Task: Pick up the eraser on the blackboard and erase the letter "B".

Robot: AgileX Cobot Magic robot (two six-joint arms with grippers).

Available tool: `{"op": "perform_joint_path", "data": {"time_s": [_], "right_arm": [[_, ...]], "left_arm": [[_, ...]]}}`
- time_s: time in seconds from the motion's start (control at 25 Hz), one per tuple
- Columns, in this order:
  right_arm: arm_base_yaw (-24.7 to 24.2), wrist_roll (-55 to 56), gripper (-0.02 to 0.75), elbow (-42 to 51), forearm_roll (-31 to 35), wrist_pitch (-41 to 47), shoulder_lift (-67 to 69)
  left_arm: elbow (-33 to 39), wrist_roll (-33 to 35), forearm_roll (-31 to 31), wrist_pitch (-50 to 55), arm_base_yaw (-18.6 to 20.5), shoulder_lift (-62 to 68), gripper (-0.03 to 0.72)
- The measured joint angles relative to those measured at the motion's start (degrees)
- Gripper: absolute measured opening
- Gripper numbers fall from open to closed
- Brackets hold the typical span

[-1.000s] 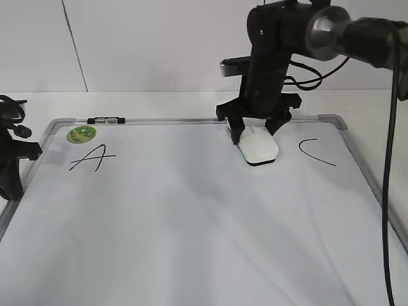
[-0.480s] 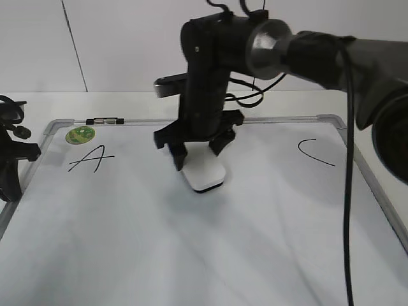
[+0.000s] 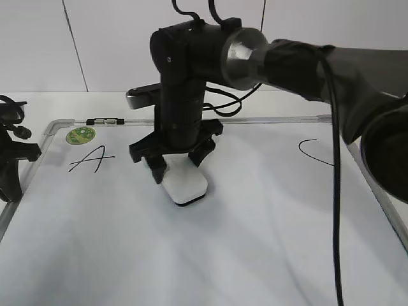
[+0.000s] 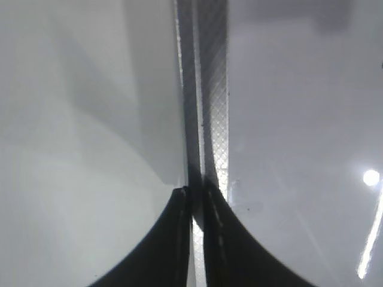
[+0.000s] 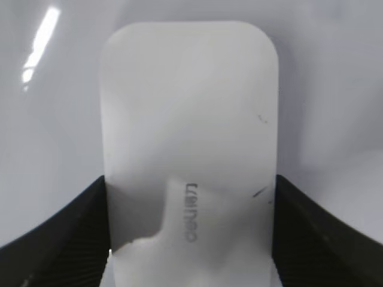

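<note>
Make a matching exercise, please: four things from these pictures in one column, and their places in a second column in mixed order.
1. eraser
2. green sticker
3. letter "A"
4. letter "C"

a. right part of the board
b. far left corner of the board
c. just below the sticker
d. held in the right pincer

Pairs: 1-d, 2-b, 3-c, 4-a

A white rounded plastic eraser [image 3: 184, 182] with a dark underside and grey print lies mid-frame on the white, grey-framed dry-erase board [image 3: 268, 242]. At upper left, a round green sticker [image 3: 81, 134] above a black marker "A" [image 3: 92, 157].
</note>
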Motion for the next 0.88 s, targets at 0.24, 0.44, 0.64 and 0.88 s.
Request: {"op": "perform_joint_path", "data": {"time_s": [0.24,0.44,0.64,0.88], "right_arm": [[-8.16,0.41,0.568,0.0,-2.62,0.0,0.0],[-14.21,0.55,0.568,-0.1,-2.25,0.0,0.0],[-15.13,-0.53,0.567,-0.58,0.38,0.01,0.0],[-15.67,-3.86,0.567,-0.54,4.37,0.57,-3.15]], "left_arm": [[0.0,0.0,-0.71,0.11,0.0,0.0,0.015],[0.0,0.0,-1.61,0.09,0.0,0.0,0.015],[0.0,0.04,-1.89,0.23,0.0,0.17,0.015],[0.0,0.04,-1.89,0.6,0.0,0.17,0.015]]}}
